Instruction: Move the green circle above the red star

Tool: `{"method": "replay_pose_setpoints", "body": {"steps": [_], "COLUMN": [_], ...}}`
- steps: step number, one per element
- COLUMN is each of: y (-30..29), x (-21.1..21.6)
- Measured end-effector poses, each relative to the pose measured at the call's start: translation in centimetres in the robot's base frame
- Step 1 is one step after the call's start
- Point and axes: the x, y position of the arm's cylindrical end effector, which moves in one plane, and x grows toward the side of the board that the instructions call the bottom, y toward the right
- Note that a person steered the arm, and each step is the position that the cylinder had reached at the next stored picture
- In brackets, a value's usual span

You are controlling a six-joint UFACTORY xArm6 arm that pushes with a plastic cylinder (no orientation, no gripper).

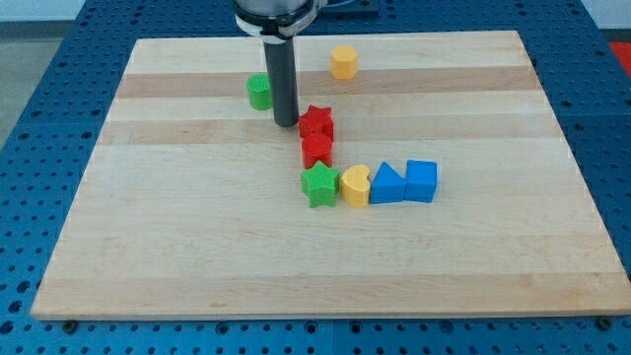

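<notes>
The green circle stands on the wooden board near the view's top, left of centre. The red star lies to its lower right. My tip rests on the board between them, just left of the red star and just right and below the green circle. The rod partly hides the green circle's right edge. I cannot tell whether the tip touches either block.
A second red block sits directly below the red star. Below it runs a row: green star, yellow heart, blue triangle, blue cube. A yellow hexagon stands near the view's top.
</notes>
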Motion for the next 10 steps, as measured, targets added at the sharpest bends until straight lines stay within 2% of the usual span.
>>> {"method": "replay_pose_setpoints", "body": {"steps": [4,7,10], "y": [-4.8,-5.8,-5.9], "x": [-0.2,-6.2,-7.2]}}
